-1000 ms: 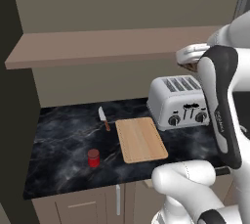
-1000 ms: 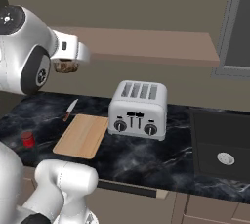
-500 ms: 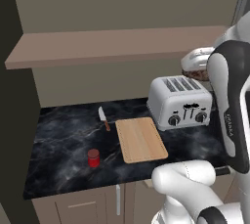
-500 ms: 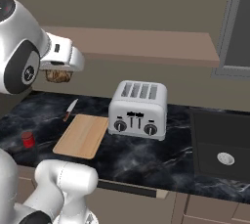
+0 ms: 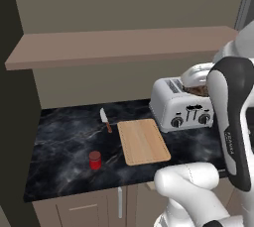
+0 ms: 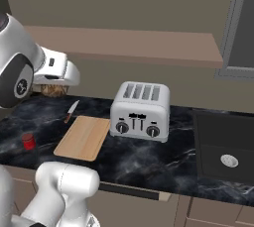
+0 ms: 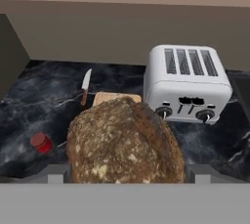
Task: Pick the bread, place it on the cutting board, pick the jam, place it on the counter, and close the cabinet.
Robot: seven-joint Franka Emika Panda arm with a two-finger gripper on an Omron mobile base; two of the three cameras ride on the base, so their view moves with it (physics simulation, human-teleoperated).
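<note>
My gripper [image 5: 197, 86] is shut on the bread [image 5: 199, 91], a dark brown lumpy loaf held in the air in front of the toaster's top, below the cabinet shelf. From the right the bread [image 6: 51, 90] hangs under the white hand, up and left of the cutting board [image 6: 83, 137]. In the hand view the bread [image 7: 124, 142] covers the fingertips, and a strip of the cutting board [image 7: 114, 98] shows beyond it. The pale board [image 5: 144, 141] lies bare on the black counter [image 5: 64, 137]. The red jam [image 5: 95, 159] jar stands on the counter left of the board. The cabinet [image 5: 124, 47] stands open.
A silver four-slot toaster [image 5: 181, 104] stands right of the board. A knife [image 5: 105, 120] with a brown handle lies at the board's far left corner. A dark sink [image 6: 225, 146] lies right of the toaster. The cabinet's dark door panel [image 6: 242, 28] hangs at the upper right.
The arm has come down from just under the shelf with the bread in its grip, now level with the toaster's top and nearer the board. Nothing on the counter has moved.
</note>
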